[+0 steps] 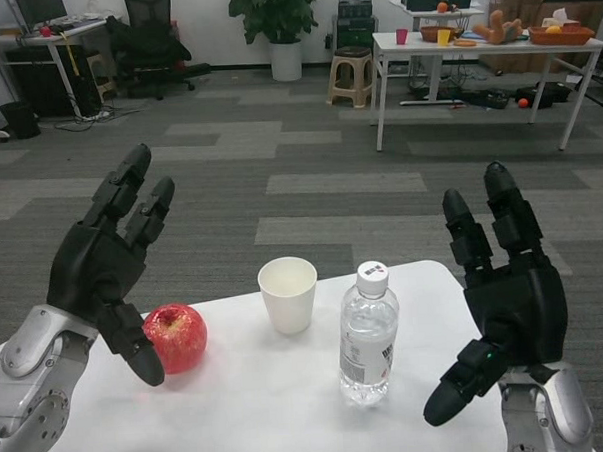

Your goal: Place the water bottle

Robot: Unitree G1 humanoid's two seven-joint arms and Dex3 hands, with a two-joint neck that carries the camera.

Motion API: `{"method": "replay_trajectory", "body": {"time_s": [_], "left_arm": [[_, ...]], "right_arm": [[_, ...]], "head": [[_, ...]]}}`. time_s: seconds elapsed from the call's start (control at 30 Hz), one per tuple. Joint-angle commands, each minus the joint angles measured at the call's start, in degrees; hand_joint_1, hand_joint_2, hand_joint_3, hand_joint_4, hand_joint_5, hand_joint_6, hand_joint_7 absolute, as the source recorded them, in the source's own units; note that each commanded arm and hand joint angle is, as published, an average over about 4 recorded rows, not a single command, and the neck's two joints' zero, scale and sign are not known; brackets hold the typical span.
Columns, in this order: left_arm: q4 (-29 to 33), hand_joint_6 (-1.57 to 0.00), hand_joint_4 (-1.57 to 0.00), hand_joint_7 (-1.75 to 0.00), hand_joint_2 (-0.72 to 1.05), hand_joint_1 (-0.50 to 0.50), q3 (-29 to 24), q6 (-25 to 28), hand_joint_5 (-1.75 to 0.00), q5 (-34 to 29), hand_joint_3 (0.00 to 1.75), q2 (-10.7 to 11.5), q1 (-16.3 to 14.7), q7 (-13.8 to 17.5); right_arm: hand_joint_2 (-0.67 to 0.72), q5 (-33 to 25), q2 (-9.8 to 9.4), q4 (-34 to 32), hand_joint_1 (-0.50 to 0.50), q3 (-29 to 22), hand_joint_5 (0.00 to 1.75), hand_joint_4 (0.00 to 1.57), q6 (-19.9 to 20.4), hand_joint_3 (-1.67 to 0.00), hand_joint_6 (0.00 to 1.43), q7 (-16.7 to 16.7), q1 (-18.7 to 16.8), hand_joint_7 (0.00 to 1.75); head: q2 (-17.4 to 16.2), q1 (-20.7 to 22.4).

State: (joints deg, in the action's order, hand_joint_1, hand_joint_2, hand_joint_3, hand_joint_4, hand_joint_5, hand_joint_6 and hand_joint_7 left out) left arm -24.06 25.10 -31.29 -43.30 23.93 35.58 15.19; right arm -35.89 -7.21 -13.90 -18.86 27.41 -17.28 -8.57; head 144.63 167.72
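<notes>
Both silver forearms rise from the near corners, each ending in a black hand held up with fingers spread and nothing in its grasp. The left hand (108, 269) sits at the left, fingers pointing up and slightly right, thumb angled down and toward the middle. The right hand (505, 292) sits at the right, fingers upright, thumb reaching down and left.

Bottle (367, 333) clear glossy plastic, white cap; cup (287, 294) matt paper; apple (174, 338) shiny; table (259, 408) smooth white
</notes>
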Motion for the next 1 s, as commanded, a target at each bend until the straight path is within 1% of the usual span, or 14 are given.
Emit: {"method": "replay_trajectory", "body": {"time_s": [0.03, 0.33, 0.73, 1.0], "left_arm": [[1.2, 0.00, 0.00, 0.00, -0.64, -0.50, -1.9, 1.4, 0.00, -0.1, 0.09, 1.0, -2.2, 0.9], [2.4, 0.00, 0.00, 0.00, -0.64, -0.50, -4.1, 2.6, 0.00, 0.5, 0.09, 1.4, -4.3, 1.1], [2.3, 0.00, 0.00, 0.00, -0.64, -0.50, -4.5, 2.9, 0.00, 0.6, 0.09, 1.4, -4.6, 1.2], [1.9, 0.00, 0.00, 0.00, -0.64, -0.50, -4.5, 2.9, 0.00, 0.5, 0.09, 1.5, -4.5, 1.3]], "right_arm": [[0.60, 0.4, 0.62, -3.0, -0.46, 0.6, 0.00, 0.00, 0.5, 0.00, 0.00, 0.4, -0.2, 0.00], [0.60, 1.1, -0.74, -3.0, -0.46, 4.0, 0.00, 0.00, 0.4, 0.00, 0.00, 1.8, 1.2, 0.00], [0.60, 1.4, -1.80, -2.7, -0.46, 6.6, 0.00, 0.00, 0.4, 0.00, 0.00, 2.7, 2.0, 0.00], [0.60, 1.6, -1.93, -2.7, -0.46, 7.3, 0.00, 0.00, 0.4, 0.00, 0.00, 3.2, 2.0, 0.00]], "head": [[0.1, 0.2], [0.0, 0.8], [-0.4, 0.7], [-0.6, 0.8]]}}
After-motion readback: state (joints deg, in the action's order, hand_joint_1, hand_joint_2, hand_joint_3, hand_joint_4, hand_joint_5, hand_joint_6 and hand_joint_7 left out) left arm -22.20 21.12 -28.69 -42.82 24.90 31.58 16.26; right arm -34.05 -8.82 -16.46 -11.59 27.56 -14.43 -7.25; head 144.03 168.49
